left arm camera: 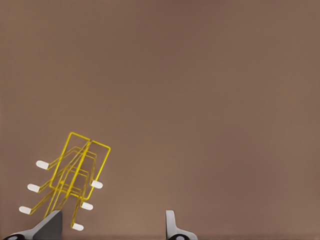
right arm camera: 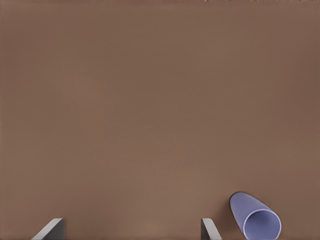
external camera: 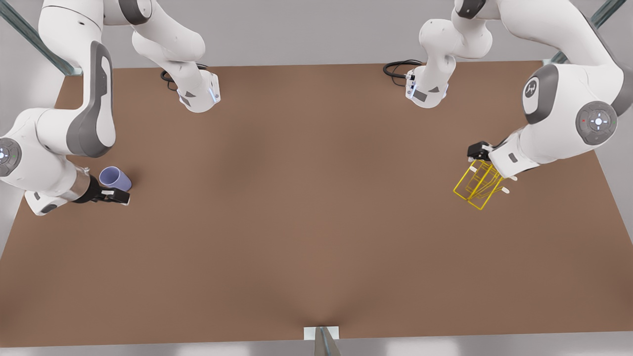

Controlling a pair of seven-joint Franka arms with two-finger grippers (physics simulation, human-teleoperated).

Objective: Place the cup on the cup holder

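Observation:
The lavender-blue cup [external camera: 116, 178] stands upright on the brown table [external camera: 306, 198] at the front view's left, and in the right wrist view its open mouth faces the camera [right arm camera: 256, 216]. My right gripper [external camera: 116, 196] hovers just beside it, open, with the cup outside its fingers [right arm camera: 130, 230]. The yellow wire cup holder [external camera: 478, 184] with white-tipped prongs stands at the front view's right. My left gripper [external camera: 478, 151] is over its far edge, open and holding nothing [left arm camera: 111, 227]. One fingertip [left arm camera: 50, 225] is close to the holder [left arm camera: 75, 175].
Both arm bases [external camera: 198, 94] [external camera: 426, 89] with black cables stand at the table's far edge. A small white bracket [external camera: 321, 333] sits at the near edge. Bare table spans the wide gap between cup and holder.

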